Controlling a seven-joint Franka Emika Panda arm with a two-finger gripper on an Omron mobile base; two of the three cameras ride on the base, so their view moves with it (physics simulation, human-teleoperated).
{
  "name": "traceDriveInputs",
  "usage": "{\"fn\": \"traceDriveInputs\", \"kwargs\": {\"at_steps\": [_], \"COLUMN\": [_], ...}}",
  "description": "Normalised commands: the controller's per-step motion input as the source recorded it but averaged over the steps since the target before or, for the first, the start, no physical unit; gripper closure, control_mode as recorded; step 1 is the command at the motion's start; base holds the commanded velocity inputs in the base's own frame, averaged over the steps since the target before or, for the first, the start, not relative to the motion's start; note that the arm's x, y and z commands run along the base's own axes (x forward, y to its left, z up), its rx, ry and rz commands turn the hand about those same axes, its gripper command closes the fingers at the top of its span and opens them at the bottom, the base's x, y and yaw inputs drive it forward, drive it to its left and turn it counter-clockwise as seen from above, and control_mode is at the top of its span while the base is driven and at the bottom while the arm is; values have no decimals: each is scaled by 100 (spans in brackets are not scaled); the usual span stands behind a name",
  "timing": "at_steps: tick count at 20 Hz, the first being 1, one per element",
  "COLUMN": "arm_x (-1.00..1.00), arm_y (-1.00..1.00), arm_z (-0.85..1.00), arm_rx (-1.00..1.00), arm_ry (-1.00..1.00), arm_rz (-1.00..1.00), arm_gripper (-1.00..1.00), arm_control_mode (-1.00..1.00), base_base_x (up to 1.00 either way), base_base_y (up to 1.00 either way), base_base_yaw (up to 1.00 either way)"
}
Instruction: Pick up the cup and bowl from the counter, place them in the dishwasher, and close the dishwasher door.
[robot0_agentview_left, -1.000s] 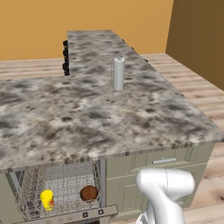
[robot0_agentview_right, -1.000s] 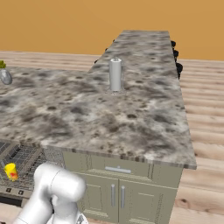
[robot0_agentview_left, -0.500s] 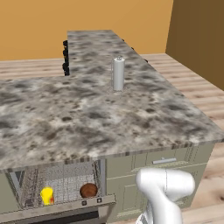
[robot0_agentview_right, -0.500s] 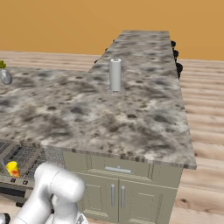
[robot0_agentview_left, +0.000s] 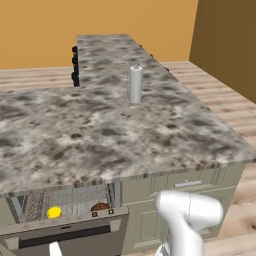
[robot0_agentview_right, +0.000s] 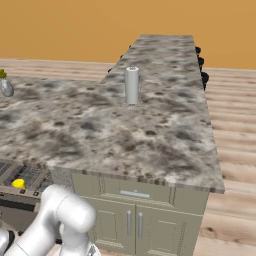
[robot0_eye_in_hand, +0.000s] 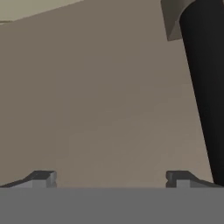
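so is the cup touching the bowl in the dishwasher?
Apart. The left base view shows the cup and the bowl with bare rack between them.

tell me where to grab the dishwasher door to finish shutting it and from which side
By the long black handle bar along the top edge of the dishwasher door. The door stands partly raised, its grey outer face turned away from the racks, so come from that front face. The open gripper is already close to the panel, empty, with the bar beside one fingertip.

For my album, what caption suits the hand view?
Open gripper facing the grey dishwasher door, beside its black handle bar.
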Motion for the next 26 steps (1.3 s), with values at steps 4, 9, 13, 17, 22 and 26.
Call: {"fn": "traceDriveInputs", "kwargs": {"at_steps": [4, 9, 13, 17, 22, 26], "arm_x": [79, 72, 70, 67, 64, 76], "arm_y": [0, 0, 0, 0, 0, 0], "arm_z": [-15, -14, -14, -15, -15, -14], "arm_rx": [5, 5, 6, 5, 6, 5], "arm_ry": [-10, -11, -12, -12, -12, -10], "arm_rz": [-4, -4, -4, -5, -5, -6], "arm_gripper": [-100, -100, -100, -100, -100, -100], "arm_control_mode": [-100, -100, -100, -100, -100, -100], "base_base_x": [0, 0, 0, 0, 0, 0], "base_base_y": [0, 0, 0, 0, 0, 0], "base_base_yaw": [0, 0, 0, 0, 0, 0]}}
